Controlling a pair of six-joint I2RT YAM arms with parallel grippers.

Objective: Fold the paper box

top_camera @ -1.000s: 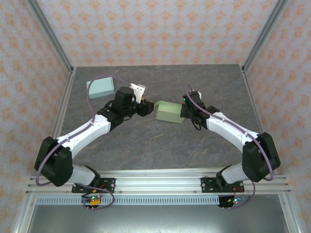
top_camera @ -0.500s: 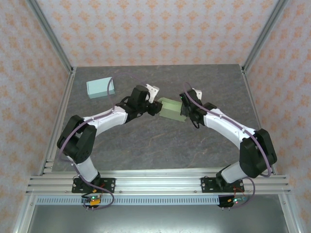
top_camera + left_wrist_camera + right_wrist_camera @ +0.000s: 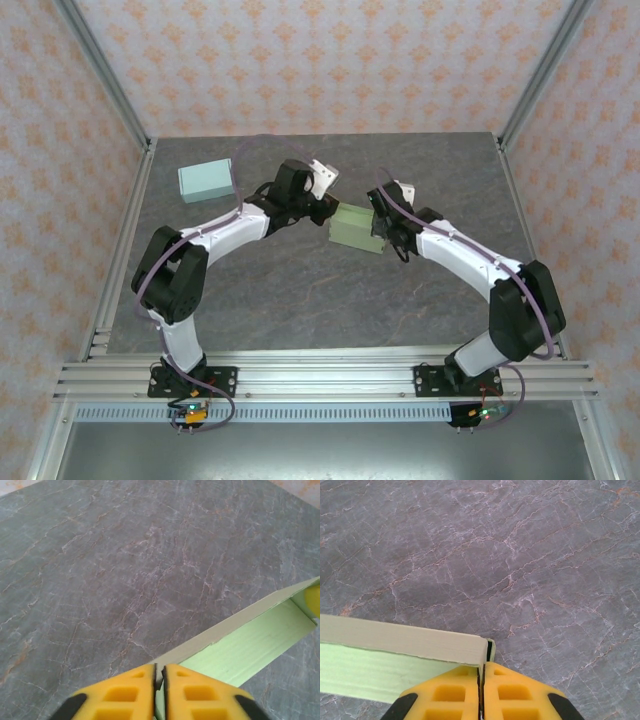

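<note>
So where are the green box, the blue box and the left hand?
green box (image 3: 352,230), top view, its broad green side.
blue box (image 3: 205,181), top view, middle of its top.
left hand (image 3: 160,671), left wrist view, between its yellow fingertips.

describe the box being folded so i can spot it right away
On the grey table, look at the middle. The green box is held there between the left gripper and right gripper, each pinching an end. The blue box, its only neighbour, lies alone at the far left.
</note>
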